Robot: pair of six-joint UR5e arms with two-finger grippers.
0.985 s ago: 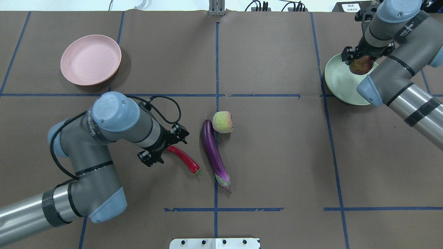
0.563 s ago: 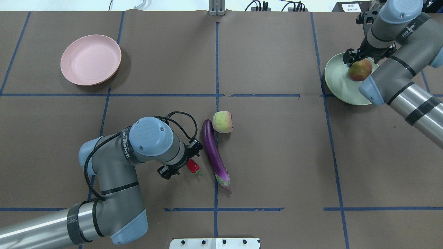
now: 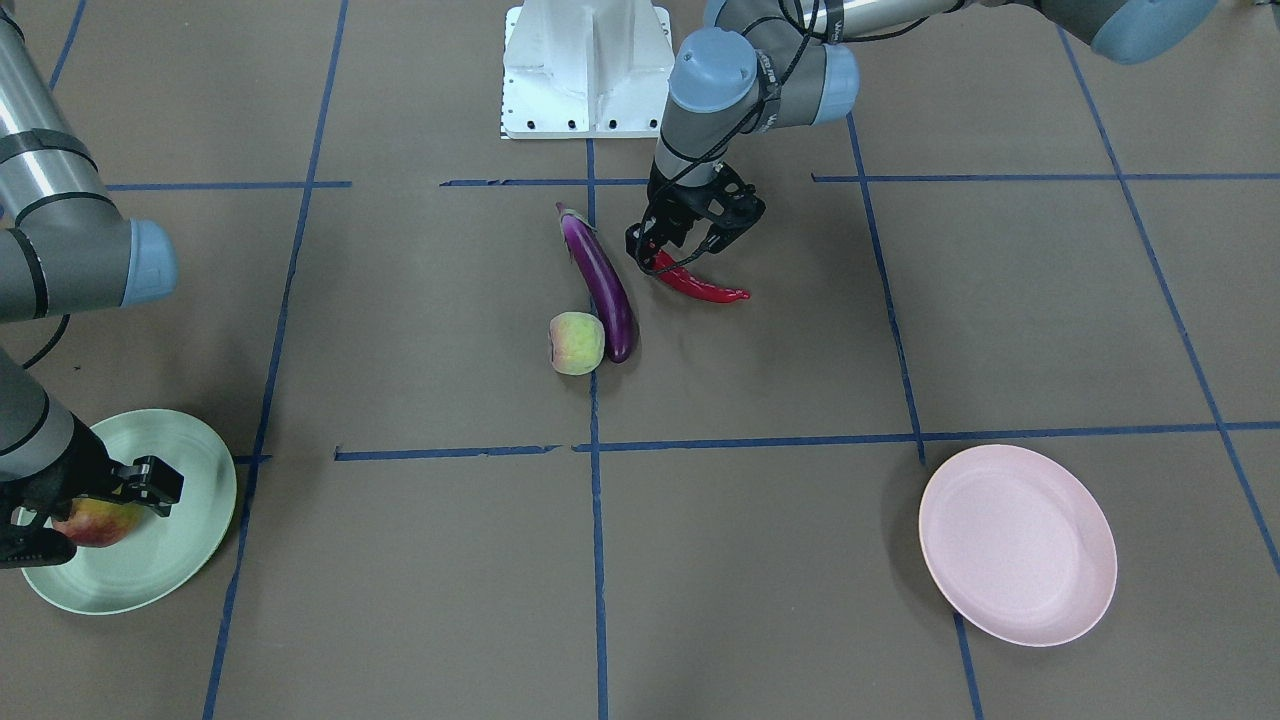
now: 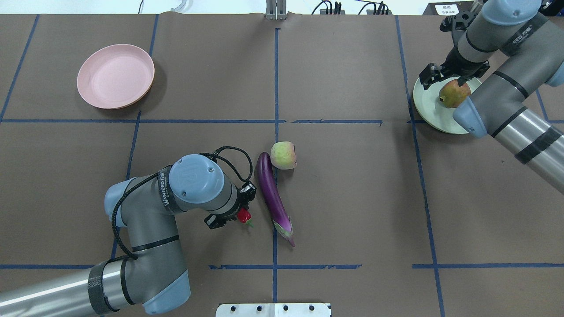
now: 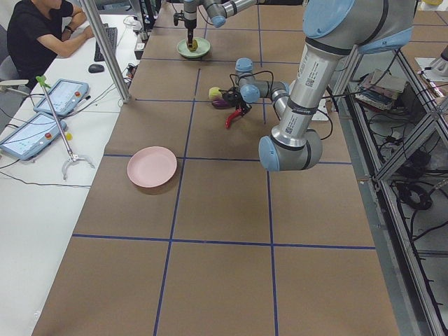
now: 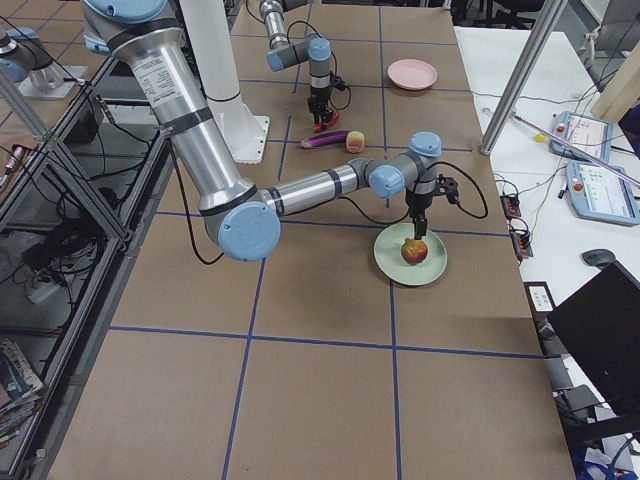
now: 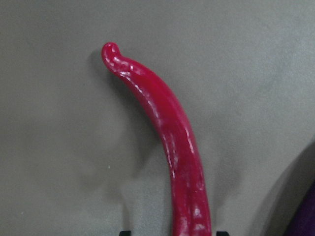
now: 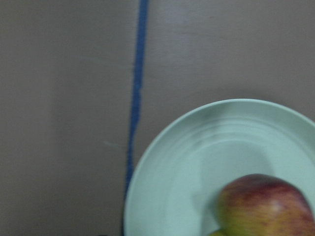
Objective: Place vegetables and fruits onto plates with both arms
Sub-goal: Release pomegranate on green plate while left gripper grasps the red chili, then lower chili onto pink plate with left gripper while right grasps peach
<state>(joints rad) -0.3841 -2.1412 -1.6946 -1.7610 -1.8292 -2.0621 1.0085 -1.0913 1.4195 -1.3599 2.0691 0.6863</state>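
My left gripper (image 3: 668, 252) is open and low over the stem end of the red chili pepper (image 3: 702, 289), one finger on each side; the left wrist view shows the chili (image 7: 173, 142) lying on the table. The purple eggplant (image 4: 272, 198) lies just right of it, with the pale green-pink fruit (image 4: 283, 155) at its far tip. My right gripper (image 4: 445, 78) is open above the red-and-yellow-green fruit (image 4: 454, 93), which rests on the mint green plate (image 4: 428, 108). The pink plate (image 4: 115, 75) is empty at the far left.
The white base block (image 4: 273, 309) sits at the table's near edge. Blue tape lines cross the brown table cover. Cables and a small stand line the far edge. Operators' desks with tablets show beyond the table in the side views.
My left arm swung right and came down over the chili's stem end. My right gripper set the red-and-yellow-green fruit on the green plate, opened and drew back above it.
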